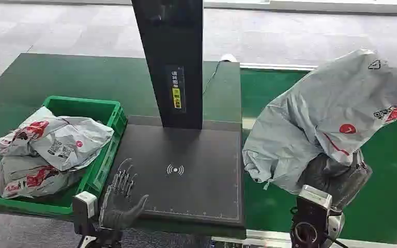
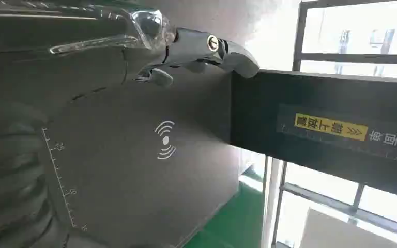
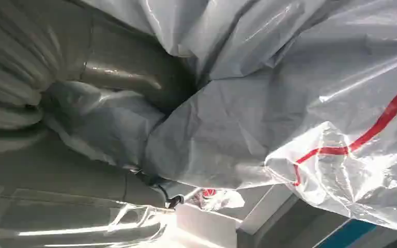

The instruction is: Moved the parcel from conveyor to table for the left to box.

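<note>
The grey parcel [image 1: 331, 116] is held up over the green conveyor [image 1: 393, 196] by the right hand [image 1: 336, 178], whose fingers are closed into its soft, crumpled plastic. It seems light and slippery, so a bunched fold is best gripped. The left hand [image 1: 121, 199] is kept spread beside the scanner plate [image 1: 196, 170].

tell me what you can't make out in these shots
- Right hand: head view, its fingers are buried under the grey parcel; the right wrist view shows crumpled plastic up close.
- Labels on the parcel: too small to read.
- Green bin: the bags in it hide its floor.
- Black post: cut off by the top edge.
- Left hand: its wrist is cut off by the bottom edge.
</note>
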